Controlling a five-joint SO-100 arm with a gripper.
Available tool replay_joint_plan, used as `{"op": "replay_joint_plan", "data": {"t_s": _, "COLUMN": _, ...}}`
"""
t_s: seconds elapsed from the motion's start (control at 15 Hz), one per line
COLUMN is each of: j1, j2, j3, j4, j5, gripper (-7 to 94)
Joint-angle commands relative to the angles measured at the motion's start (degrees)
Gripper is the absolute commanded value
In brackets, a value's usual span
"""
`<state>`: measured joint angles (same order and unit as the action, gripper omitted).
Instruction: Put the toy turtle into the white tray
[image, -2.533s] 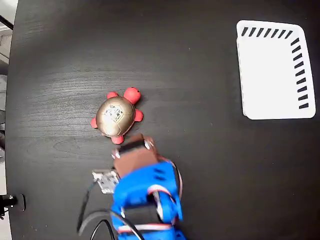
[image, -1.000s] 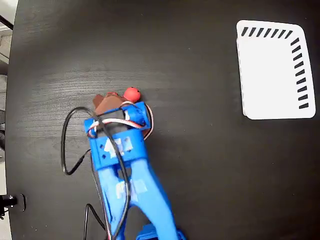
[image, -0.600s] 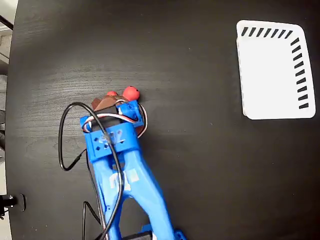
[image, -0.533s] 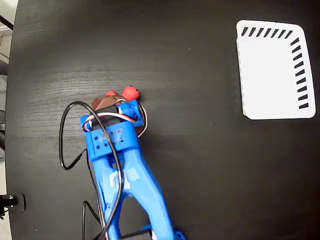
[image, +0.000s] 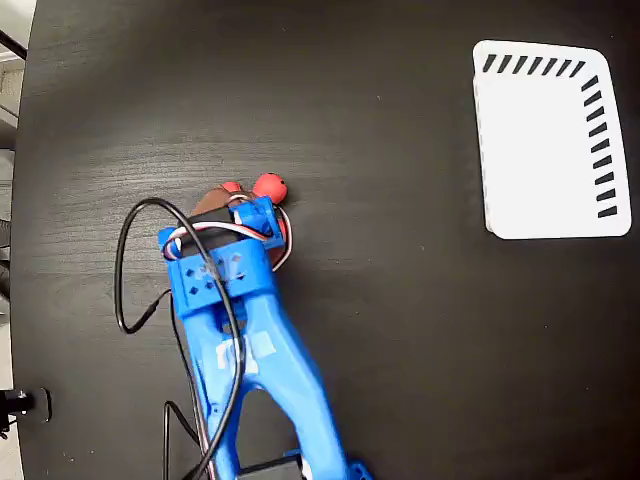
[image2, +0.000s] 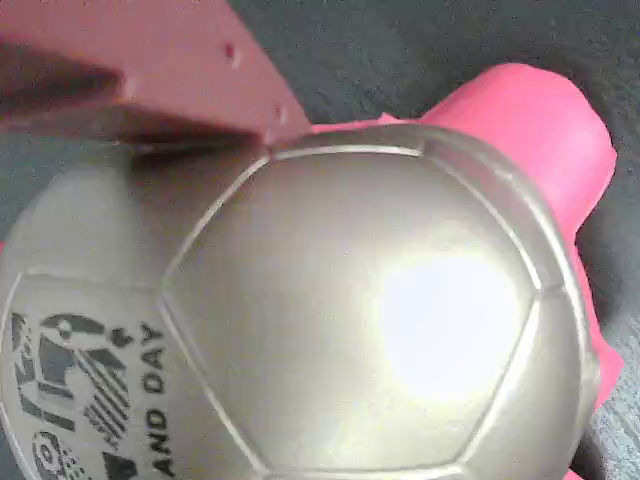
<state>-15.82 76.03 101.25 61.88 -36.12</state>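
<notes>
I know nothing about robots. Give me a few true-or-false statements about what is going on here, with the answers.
1. The toy turtle already lies in the white tray. False: it is on the dark table, far left of the tray.
2. The arm is blue. True.
3. The tray holds several toys. False: nothing lies in it.
4. The turtle's shell fills most of the wrist view. True.
5. The shell bears printed letters. True.

Black wood-grain surface (image: 400, 330) fills nearly the whole fixed view; faint pale grain streaks run across its left half. Along the left edge, a narrow strip of lighter grey floor (image: 12, 110) shows. A small dark fitting (image: 22, 404) sits at the lower left edge; detail too small to tell.
</notes>
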Motion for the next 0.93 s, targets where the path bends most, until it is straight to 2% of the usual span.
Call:
{"op": "replay_joint_plan", "data": {"t_s": 0.0, "j1": -0.88, "j2": 1.76, "j3": -2.81, "j4": 0.62, "j5": 1.32, "gripper": 0}}
{"op": "replay_joint_plan", "data": {"t_s": 0.47, "j1": 1.93, "j2": 14.15, "j3": -10.9, "j4": 13.27, "j5": 8.7, "gripper": 0}}
{"op": "replay_joint_plan", "data": {"t_s": 0.67, "j1": 5.8, "j2": 19.25, "j3": -18.37, "j4": 23.29, "j5": 11.6, "gripper": 0}}
{"op": "replay_joint_plan", "data": {"t_s": 0.87, "j1": 9.84, "j2": 23.38, "j3": -23.29, "j4": 29.36, "j5": 13.97, "gripper": 0}}
